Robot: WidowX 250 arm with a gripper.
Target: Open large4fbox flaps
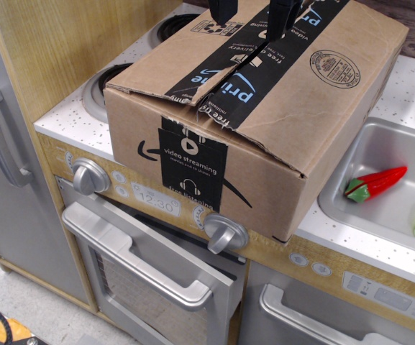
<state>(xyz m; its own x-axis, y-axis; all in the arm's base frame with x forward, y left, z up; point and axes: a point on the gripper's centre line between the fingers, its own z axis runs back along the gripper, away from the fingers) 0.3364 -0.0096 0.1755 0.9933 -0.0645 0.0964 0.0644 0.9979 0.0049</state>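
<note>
So the box [257, 122] is parked on the toy kitchen counter [408, 93], sat over the stove burners toward the left edge and overhanging the front edge a bit above the oven knobs. The sink [380, 194] is cut into the right side, with a red pepper [376, 182] lying in it, well apart from the box.

All the flaps [301, 72] are still lying down pretty much flat. The black tape [247, 72] along the middle seam has been torn, and at the near end the left flap [171, 57] is lifted just slightly, so a small gap can be seen there.

The hand [252, 18] is seen only at the top edge, two dark fingers [223, 8] spread apart and released, nothing gripped, poised right over the seam at the far end of the box.

Looks like the very first step: no flap has been raised yet. For the next move a finger probably needs to be hooked under a flap edge at the seam and lifted outward. Could be tricky if the leftover tape holds, since the whole box might get dragged instead
</note>
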